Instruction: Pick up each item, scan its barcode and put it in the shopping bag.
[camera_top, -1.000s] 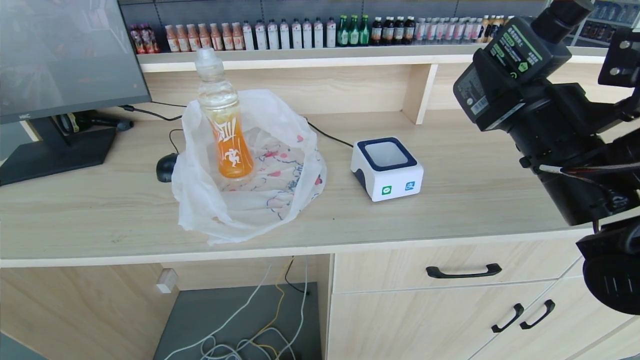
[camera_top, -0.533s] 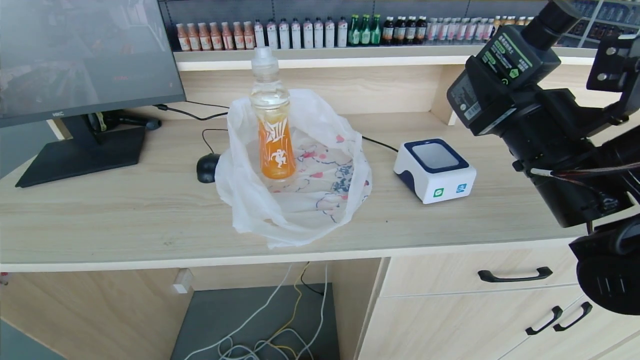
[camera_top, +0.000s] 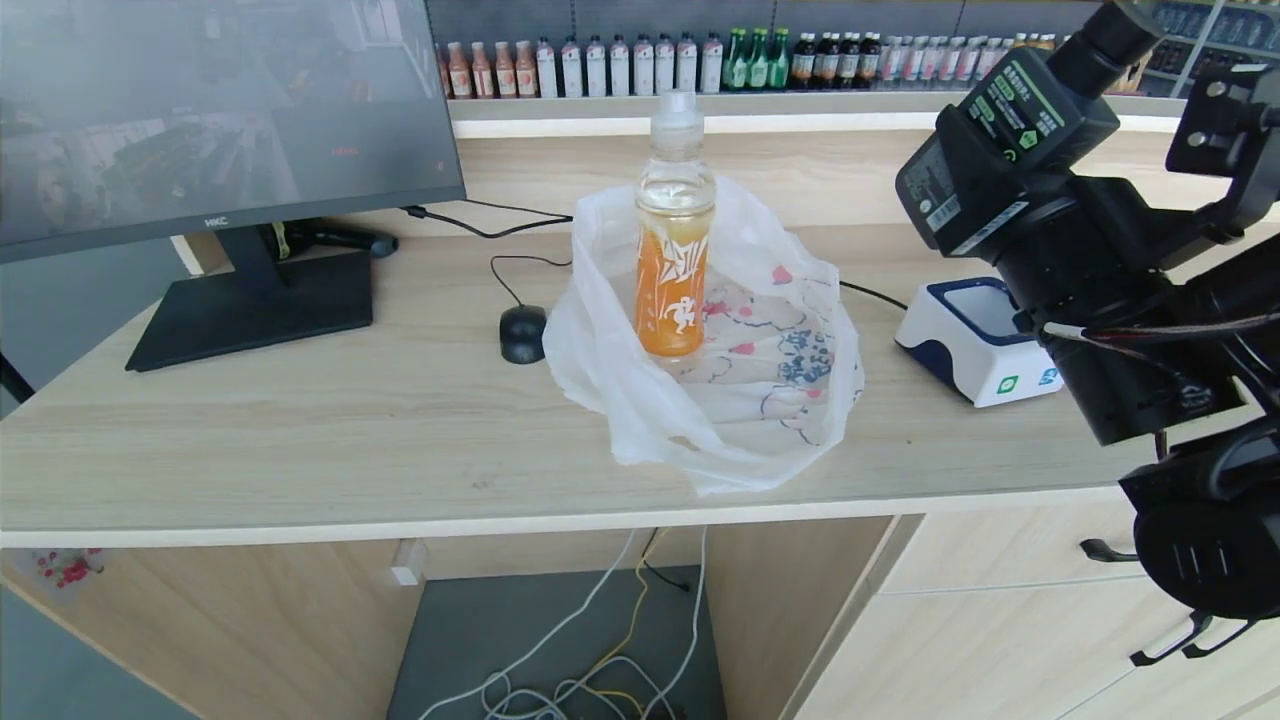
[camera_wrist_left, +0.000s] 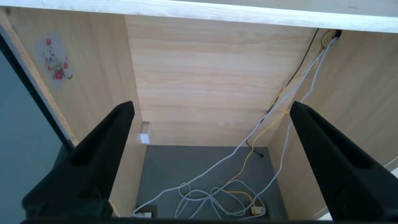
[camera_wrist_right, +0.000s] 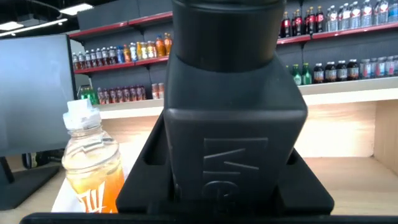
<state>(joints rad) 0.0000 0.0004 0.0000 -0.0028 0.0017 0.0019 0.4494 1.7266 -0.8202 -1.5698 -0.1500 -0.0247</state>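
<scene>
Left gripper (camera_wrist_left: 211, 155) hangs lower than the top of the counter (camera_top: 300, 430), with its jaws spread wide and nothing held. Between them I see loose cables (camera_wrist_left: 236, 180) on the floor under the counter. The orange bottle (camera_top: 673, 250) is higher and well apart from this gripper. It stands upright inside the white shopping bag (camera_top: 740, 430) on the counter. Near the bag sits the scanner (camera_top: 960, 345), partly hidden by the right arm (camera_top: 1090, 300). The right gripper (camera_wrist_right: 230, 155) is apart from the bottle; it is partly open, closed on a black object.

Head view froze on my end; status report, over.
Left gripper open, empty. Bottle upright in bag. Scanner beside bag.
</scene>
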